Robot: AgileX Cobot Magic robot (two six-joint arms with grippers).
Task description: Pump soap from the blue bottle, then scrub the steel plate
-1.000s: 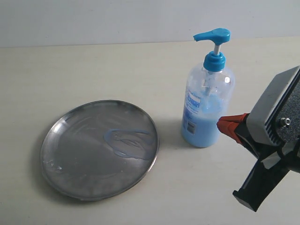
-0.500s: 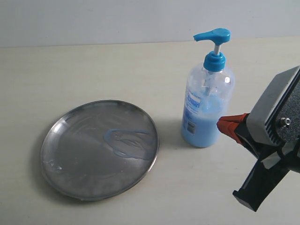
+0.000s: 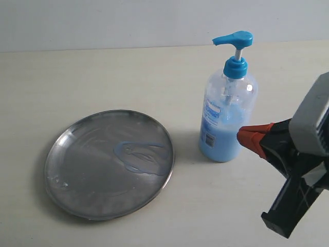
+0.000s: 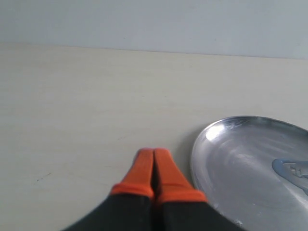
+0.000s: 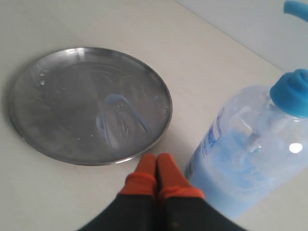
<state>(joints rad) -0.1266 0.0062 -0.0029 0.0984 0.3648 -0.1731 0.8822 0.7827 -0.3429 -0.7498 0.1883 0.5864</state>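
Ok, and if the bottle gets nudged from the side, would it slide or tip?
Probably slides if pushed low: the blue bottle is tall on a small base, but its liquid fills roughly the lower half, keeping weight down. A sideways push up at the pump head would more likely tip it. Its smooth clear wall looks slippery to grip.

The right claw (image 5: 156, 161), orange tips pressed together, is pictured just beside the lower half of the blue bottle. Light blue soap (image 5: 118, 115) is smeared on the plate; the blue bottle (image 5: 245, 159) is stood near it on the table (image 5: 202, 72).
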